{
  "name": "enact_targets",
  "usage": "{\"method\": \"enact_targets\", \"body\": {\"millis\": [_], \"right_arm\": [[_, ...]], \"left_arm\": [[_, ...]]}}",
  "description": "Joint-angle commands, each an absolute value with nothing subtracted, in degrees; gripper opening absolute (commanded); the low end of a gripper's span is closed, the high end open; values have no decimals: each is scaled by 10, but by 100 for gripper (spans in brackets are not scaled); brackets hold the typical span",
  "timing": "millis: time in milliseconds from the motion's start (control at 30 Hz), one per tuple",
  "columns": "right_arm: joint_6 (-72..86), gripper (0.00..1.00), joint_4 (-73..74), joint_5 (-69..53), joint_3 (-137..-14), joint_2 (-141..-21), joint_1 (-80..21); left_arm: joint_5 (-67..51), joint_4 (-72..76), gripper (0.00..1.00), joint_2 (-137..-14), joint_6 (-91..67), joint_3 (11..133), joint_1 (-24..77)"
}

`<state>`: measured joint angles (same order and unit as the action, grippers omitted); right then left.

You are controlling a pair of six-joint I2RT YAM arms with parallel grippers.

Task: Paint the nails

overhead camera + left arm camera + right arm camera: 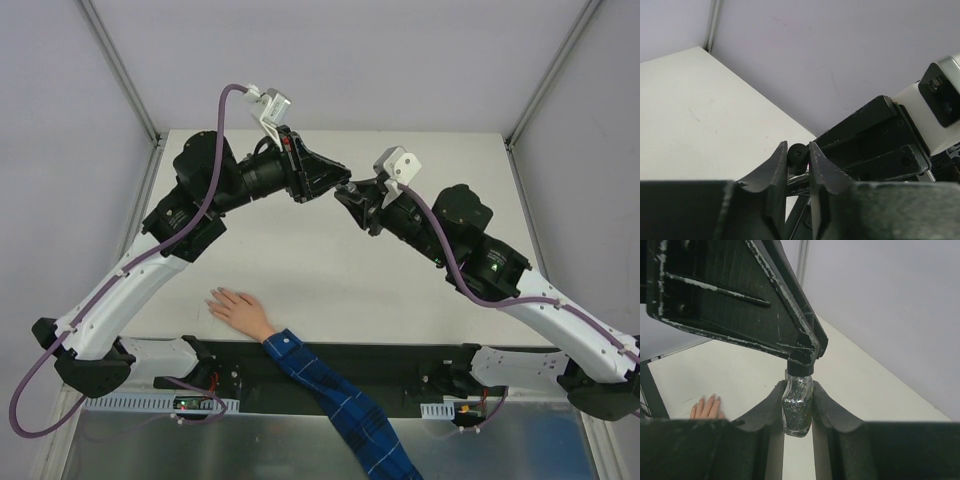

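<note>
Right gripper pinches the glitter polish bottle by its slick glass sides; left gripper looks clamped on the black cap. Nails rest on the hand at the table's near edge, well apart. They look tiny, hard and smooth: light brush contact only, no grasp.

Nails too tiny for detail; sleeve past bottom edge.

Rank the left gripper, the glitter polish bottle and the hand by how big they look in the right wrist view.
1. left gripper: fills the upper left of the view.
2. glitter polish bottle.
3. hand: smallest, but it is far off and partly hidden, so its look says little about its real size.
</note>
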<state>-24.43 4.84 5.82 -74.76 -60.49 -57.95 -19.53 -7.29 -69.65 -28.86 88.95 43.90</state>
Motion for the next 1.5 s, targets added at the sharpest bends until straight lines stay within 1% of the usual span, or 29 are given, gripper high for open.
{"method": "enact_targets", "body": {"millis": [0, 33, 100, 133, 200, 233, 267, 333, 367, 500, 533, 567, 600, 633, 667, 700, 733, 767, 867, 900, 1000, 1033, 1067, 1100, 1133, 1200, 1300, 1400, 1467], "right_arm": [[-232, 0, 5, 63, -766, -581, -584], [-231, 0, 8, 50, -766, -577, -584], [-229, 0, 17, 12, -764, -570, -576], [-208, 0, 20, -87, -759, -559, -565], [-149, 0, -6, -249, -749, -555, -498], [-29, 0, -50, -437, -734, -562, -472], [28, 0, -161, -496, -726, -568, -453], [122, 0, -249, -583, -722, -581, -454], [172, 0, -298, -591, -721, -585, -456], [178, 0, -304, -600, -724, -581, -442], [175, 0, -294, -599, -724, -580, -438], [164, 0, -287, -599, -725, -581, -430], [150, 0, -274, -594, -726, -582, -426], [129, 0, -221, -588, -732, -581, -424], [102, 0, -179, -578, -745, -580, -422], [29, 0, -134, -550, -756, -578, -422], [5, 0, -61, -529, -763, -577, -421], [-25, 0, -35, -508, -769, -577, -421], [-83, 0, 26, -412, -780, -574, -422], [-96, 0, 36, -354, -781, -575, -423], [-118, 0, 51, -245, -780, -577, -433], [-141, 0, 54, -208, -777, -574, -457], [-161, 0, 58, -173, -777, -574, -473], [-175, 0, 64, -100, -780, -576, -489], [-191, 1, 70, -71, -788, -580, -513], [-199, 0, 76, -20, -798, -593, -528], [-218, 0, 67, 37, -800, -602, -557], [-225, 0, 61, 62, -801, -606, -573], [-226, 0, 56, 69, -803, -607, -580]], "left_arm": [[-231, -45, 8, -690, -290, 880, 443], [-259, -43, 2, -687, -271, 877, 443], [-333, -40, 0, -685, -234, 876, 441], [-444, -40, 0, -687, -183, 880, 440], [-572, -20, 0, -686, -141, 873, 439], [-630, -4, 0, -683, -121, 852, 439], [-679, 21, 0, -674, -130, 840, 439], [-714, 56, 0, -678, -153, 845, 439], [-748, 69, 0, -684, -163, 847, 439], [-766, 158, 0, -686, -245, 837, 436], [-760, 155, 0, -687, -255, 841, 434], [-751, 143, 5, -686, -257, 847, 430], [-730, 129, 18, -686, -258, 853, 418], [-716, 122, 43, -685, -264, 862, 411], [-695, 99, 51, -675, -266, 865, 403], [-637, 83, 58, -668, -266, 867, 391], [-616, 72, 72, -660, -265, 868, 375], [-598, 50, 83, -644, -262, 869, 366], [-482, 12, 95, -618, -243, 870, 359], [-457, 3, 95, -614, -243, 870, 359], [-369, -21, 95, -612, -255, 871, 359], [-323, -25, 93, -613, -265, 870, 359], [-307, -28, 91, -614, -268, 869, 359], [-292, -30, 89, -616, -278, 870, 359], [-281, -31, 88, -621, -282, 868, 359], [-271, -30, 83, -630, -289, 874, 365], [-250, -31, 82, -645, -286, 882, 386], [-231, -31, 80, -653, -281, 883, 399], [-222, -33, 75, -655, -280, 882, 404]]}}
